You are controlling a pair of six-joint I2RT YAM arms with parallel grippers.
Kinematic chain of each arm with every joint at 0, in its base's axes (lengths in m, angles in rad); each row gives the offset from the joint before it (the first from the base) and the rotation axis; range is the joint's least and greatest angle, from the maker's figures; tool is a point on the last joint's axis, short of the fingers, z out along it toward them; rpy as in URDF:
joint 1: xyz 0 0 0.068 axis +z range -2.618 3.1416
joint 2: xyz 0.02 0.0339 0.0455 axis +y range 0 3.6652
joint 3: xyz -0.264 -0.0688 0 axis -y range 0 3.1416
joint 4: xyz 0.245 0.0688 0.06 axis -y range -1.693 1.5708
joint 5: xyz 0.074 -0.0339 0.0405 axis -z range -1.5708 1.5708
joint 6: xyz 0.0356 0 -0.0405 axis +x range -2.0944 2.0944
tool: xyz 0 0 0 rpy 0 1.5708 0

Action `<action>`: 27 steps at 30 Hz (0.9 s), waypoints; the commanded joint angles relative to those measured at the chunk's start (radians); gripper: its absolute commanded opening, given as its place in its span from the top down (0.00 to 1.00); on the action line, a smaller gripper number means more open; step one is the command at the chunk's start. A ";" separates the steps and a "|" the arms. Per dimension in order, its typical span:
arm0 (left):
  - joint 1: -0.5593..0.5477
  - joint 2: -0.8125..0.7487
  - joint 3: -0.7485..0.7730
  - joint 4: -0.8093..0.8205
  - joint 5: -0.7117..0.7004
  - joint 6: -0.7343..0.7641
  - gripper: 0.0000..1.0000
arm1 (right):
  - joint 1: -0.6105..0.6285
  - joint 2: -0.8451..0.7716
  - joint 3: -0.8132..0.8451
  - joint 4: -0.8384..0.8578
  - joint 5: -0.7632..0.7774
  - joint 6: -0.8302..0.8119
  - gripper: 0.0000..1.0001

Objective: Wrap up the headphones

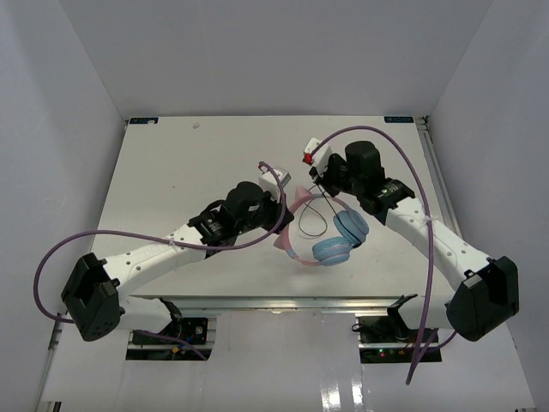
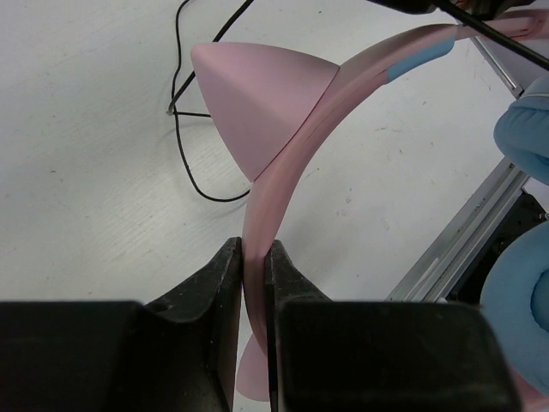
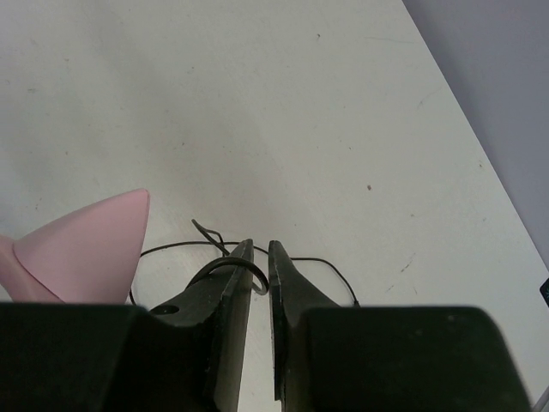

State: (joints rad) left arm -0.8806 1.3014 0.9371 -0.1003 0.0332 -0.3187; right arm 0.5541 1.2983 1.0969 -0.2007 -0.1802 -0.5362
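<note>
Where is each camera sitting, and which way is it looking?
Top external: above and behind, looking down at the table; both arms show.
Left wrist: on that arm, looking past the left gripper clamping the headband.
Right wrist: on that arm, looking past the right gripper shut on the cord.
Both wrist views share the cord.

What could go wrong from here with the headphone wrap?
1. The right gripper seems to pinch the thin cord only at the tips of its jaws; a pull could slip it free.
2. The left gripper clamps the narrow headband alone, so the headphones may pivot under cord tension.
3. Slack cord lies by the cat ear and could snag there.
</note>
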 commanded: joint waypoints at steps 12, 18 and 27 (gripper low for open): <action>-0.029 -0.152 -0.016 0.044 0.046 -0.018 1.00 | -0.200 0.019 0.082 0.009 -0.463 0.089 0.73; -0.029 -0.163 0.035 -0.053 0.029 -0.022 1.00 | -0.215 0.022 0.072 0.001 -0.639 0.109 0.71; -0.029 -0.216 0.050 -0.199 -0.018 -0.027 1.00 | -0.311 0.007 0.100 0.008 -0.530 0.182 0.19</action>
State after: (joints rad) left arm -0.9108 1.1699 0.9314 -0.2709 0.0329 -0.3146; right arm 0.3197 1.3342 1.1406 -0.2105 -0.7104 -0.4093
